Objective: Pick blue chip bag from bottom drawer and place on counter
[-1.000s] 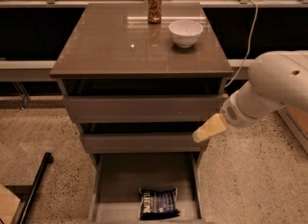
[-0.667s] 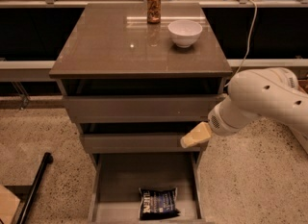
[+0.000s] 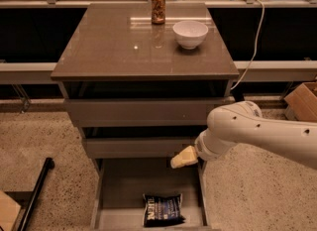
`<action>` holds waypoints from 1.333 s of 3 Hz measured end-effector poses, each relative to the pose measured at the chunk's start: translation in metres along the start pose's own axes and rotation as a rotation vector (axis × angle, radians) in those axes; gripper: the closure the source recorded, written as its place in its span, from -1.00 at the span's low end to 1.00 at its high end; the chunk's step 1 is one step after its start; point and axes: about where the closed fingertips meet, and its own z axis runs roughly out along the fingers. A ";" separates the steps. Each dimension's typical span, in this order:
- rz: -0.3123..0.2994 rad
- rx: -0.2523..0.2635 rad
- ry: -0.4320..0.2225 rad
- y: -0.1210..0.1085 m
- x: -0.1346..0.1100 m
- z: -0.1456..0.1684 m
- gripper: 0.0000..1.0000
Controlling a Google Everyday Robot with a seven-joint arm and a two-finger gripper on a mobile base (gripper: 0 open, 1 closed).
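- Progress: the pick is not yet made. The blue chip bag (image 3: 162,209) lies flat on the floor of the bottom drawer (image 3: 121,188), toward its front and slightly right of the middle, with nothing touching it.
- The drawer is pulled out, so the first part of the job needs no more work.
- My tool (image 3: 184,157) hangs over the back right part of the open drawer, just under the front of the middle drawer (image 3: 133,147). It is above the bag and apart from it. I cannot tell whether it is open or closed; I see nothing in it.
- Left to do, as I judge it: come down and forward onto the bag, grip it, lift it out, carry it up and set it on the worktop (image 3: 114,51).
- Edges to mind: the drawer's right wall is near my tool, and the two drawer fronts above overhang the back of the bottom one. I would bring the bag forward before raising it, then clear the thin front edge of the worktop.
- Open room: the drawer floor left of and behind the bag is bare. On the worktop a brown can (image 3: 158,8) stands at the back and a white bowl (image 3: 190,33) just right of it. The front and left lie free for the bag.
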 end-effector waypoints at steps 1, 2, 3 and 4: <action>0.000 0.000 0.000 0.000 0.000 0.000 -1.00; 0.056 -0.032 0.028 0.005 -0.006 0.028 -1.00; 0.134 -0.061 0.071 0.008 -0.020 0.084 -1.00; 0.208 -0.075 0.104 0.011 -0.027 0.136 -1.00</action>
